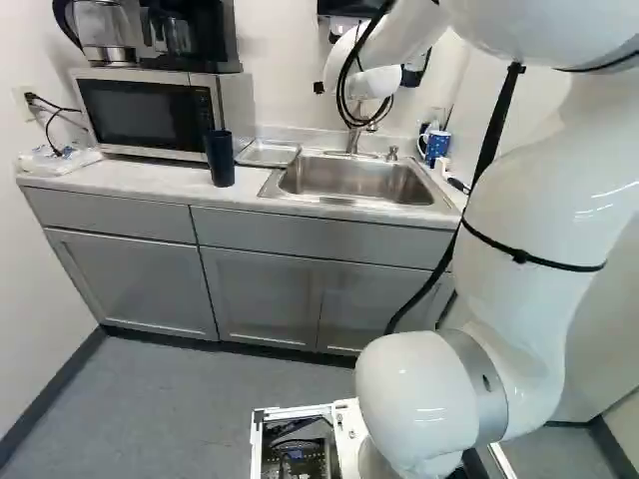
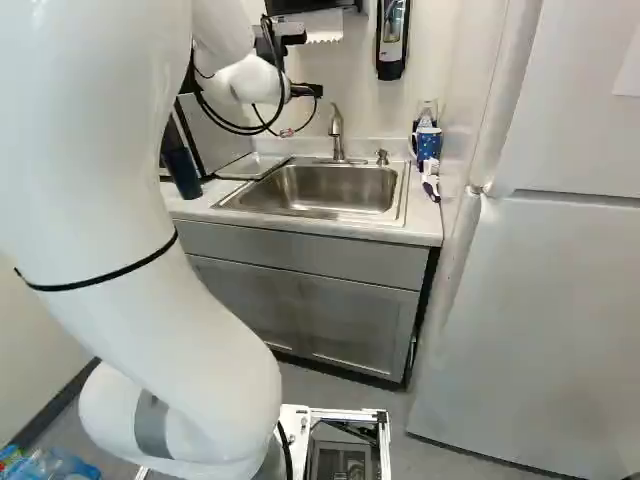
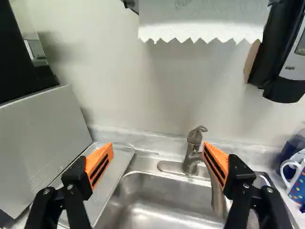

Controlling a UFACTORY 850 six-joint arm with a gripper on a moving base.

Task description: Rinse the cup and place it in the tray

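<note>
- Gripper (image 2: 308, 90): fingers spread wide, nothing between the orange pads (image 3: 99, 164). Hangs high on the sink side, facing the wall.
- Cup, two candidates, can't tell which is meant. Dark blue tumbler (image 1: 219, 158): upright on the counter (image 1: 140, 178), left of the sink, close to the near edge, in front of the microwave's right end. Blue patterned mug (image 3: 299, 185): right of the sink, toward the far side, pale handle, coloured dots.
- Tray (image 1: 268, 154): flat metal, between microwave (image 1: 145, 112) and sink (image 1: 351, 182), just left of the basin. Shows bare in the wrist view.
- Faucet (image 2: 337, 135): far side of the sink, spout toward the basin. Small fitting (image 2: 382, 157) to its right. No water visible from the spout.
- Coffee maker (image 1: 192, 35) on top of the microwave, glass carafe (image 1: 104, 30) to its left.
- Print: small dark lettering on the pale panel of the wall dispenser (image 3: 274, 71), far right. Paper towel (image 3: 202, 21) has faint embossed marks.
- Sheet (image 2: 628, 68) on the fridge (image 2: 540, 300) at right: can't make out writing.
- White power strip (image 1: 62, 160) at the counter's left end, dark cords up to the outlet (image 1: 24, 102).
</note>
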